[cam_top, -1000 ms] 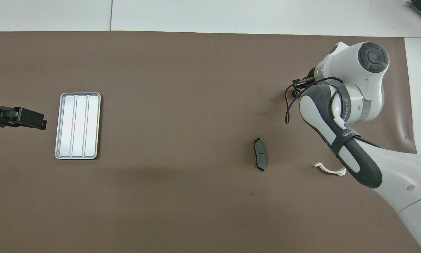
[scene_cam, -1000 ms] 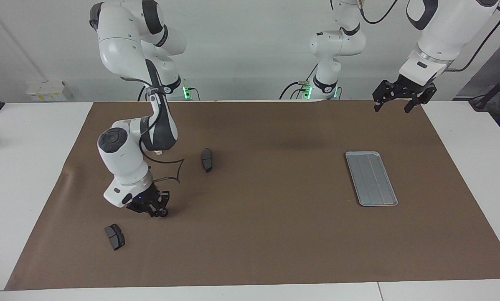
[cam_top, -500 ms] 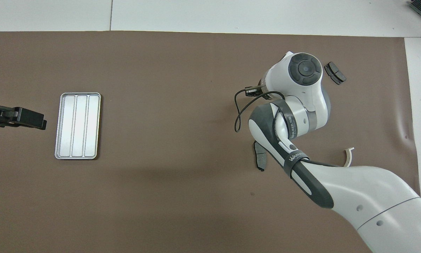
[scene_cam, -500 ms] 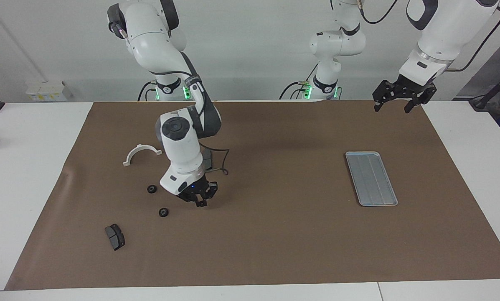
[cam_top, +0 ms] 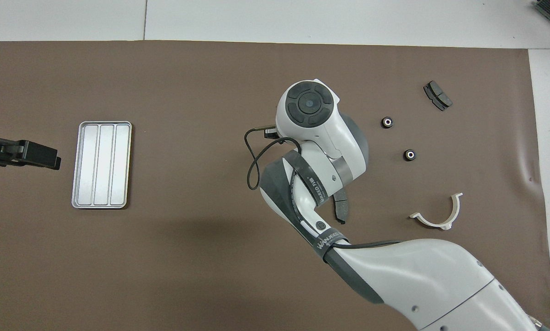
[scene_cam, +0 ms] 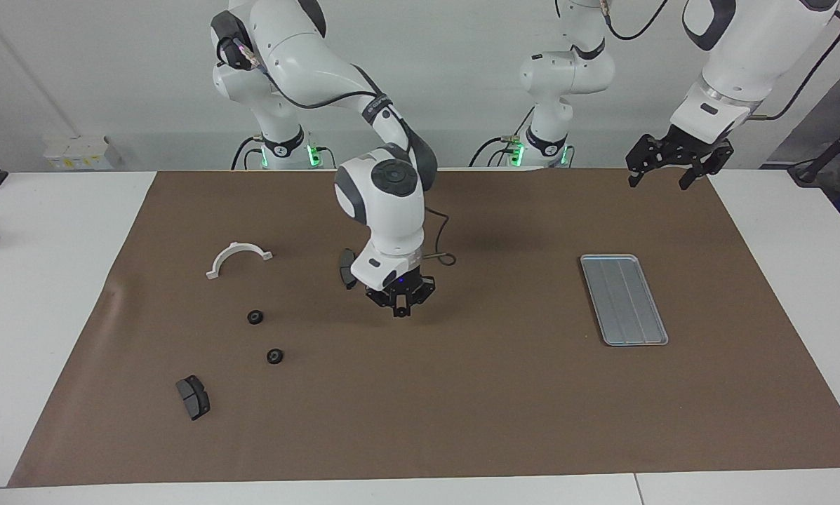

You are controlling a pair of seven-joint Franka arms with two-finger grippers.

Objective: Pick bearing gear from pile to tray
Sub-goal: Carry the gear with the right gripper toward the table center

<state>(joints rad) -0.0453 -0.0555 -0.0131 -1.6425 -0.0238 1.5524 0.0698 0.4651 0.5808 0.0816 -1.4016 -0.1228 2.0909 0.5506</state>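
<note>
My right gripper point(scene_cam: 398, 311) hangs low over the middle of the brown mat, fingers drawn together on a small black ring. The overhead view hides it under its own wrist. The pile lies toward the right arm's end. It holds two black rings point(scene_cam: 255, 317) point(scene_cam: 274, 356), also seen from overhead point(cam_top: 387, 122) point(cam_top: 410, 155). It also holds a white half-ring bracket point(scene_cam: 238, 257) and two dark brake pads point(scene_cam: 193, 397) point(scene_cam: 347, 270). The silver tray point(scene_cam: 623, 299) point(cam_top: 101, 164) lies toward the left arm's end. My left gripper point(scene_cam: 660, 181) waits open in the air there.
The brown mat point(scene_cam: 462, 407) covers most of the white table. The brake pad beside my right wrist is partly covered by the arm in both views point(cam_top: 341, 208). A black cable loops off the right wrist point(cam_top: 252, 170).
My right arm has risen from the pile and swung toward the tray's end, over the mat's middle. This uncovered the bracket and two rings. The left arm has not moved.
</note>
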